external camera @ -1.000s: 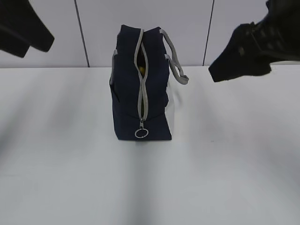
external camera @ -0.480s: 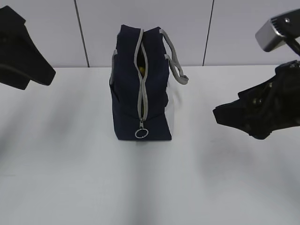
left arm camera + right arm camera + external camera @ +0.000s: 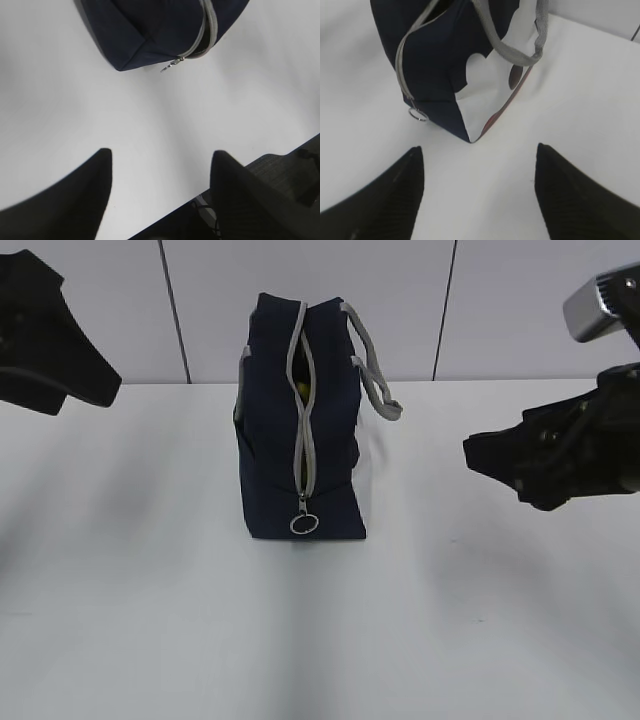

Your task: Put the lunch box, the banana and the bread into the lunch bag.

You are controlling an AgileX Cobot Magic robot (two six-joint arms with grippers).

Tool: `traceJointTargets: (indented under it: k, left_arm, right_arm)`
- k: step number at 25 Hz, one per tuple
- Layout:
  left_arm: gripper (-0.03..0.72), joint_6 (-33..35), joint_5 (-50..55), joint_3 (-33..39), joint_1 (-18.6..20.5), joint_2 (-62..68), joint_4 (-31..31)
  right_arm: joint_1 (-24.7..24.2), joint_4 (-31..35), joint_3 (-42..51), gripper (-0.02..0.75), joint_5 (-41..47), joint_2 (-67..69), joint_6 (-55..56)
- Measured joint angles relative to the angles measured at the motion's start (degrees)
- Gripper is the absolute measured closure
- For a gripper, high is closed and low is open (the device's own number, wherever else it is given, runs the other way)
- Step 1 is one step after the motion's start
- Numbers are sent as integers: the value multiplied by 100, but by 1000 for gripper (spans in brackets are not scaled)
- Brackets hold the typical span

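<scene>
Right hand (image 3: 490,455) lower, nearer table (image 3: 320,620).

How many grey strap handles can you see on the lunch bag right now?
2: one handle loops over the lunch bag on its right; another barely peeks out left, mostly hidden.

White table (image 3: 150,620), navy lunch bag (image 3: 270,460) upright on it

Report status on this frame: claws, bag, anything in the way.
Both claws open, empty: left claw, right claw. Lunch bag upright mid-table, zipper partly open, something yellow inside. Nothing in the way.
</scene>
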Motion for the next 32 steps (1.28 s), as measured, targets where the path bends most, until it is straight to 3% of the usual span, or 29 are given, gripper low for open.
traceJointTargets:
  k: [5, 13, 16, 20, 22, 32]
  left_arm:
    - [254, 0, -148, 0, 0, 0, 21]
    - [254, 0, -298, 0, 0, 0, 65]
    - [254, 0, -302, 0, 0, 0, 70]
    - [254, 0, -302, 0, 0, 0, 69]
    - [254, 0, -297, 0, 0, 0, 69]
    - [254, 0, -292, 0, 0, 0, 99]
  right_arm:
    - [629, 686, 71, 250, -936, -18, -538]
    - [1660, 802, 644, 260, -2399, 45, -542]
    - [1951, 257, 903, 260, -3044, 99, 139]
    - [2125, -1307, 1361, 260, -3773, 495, 1905]
    - [2125, -1786, 1492, 260, -4009, 798, 2424]
    - [2137, -2558, 1502, 260, -5398, 2238, 3148]
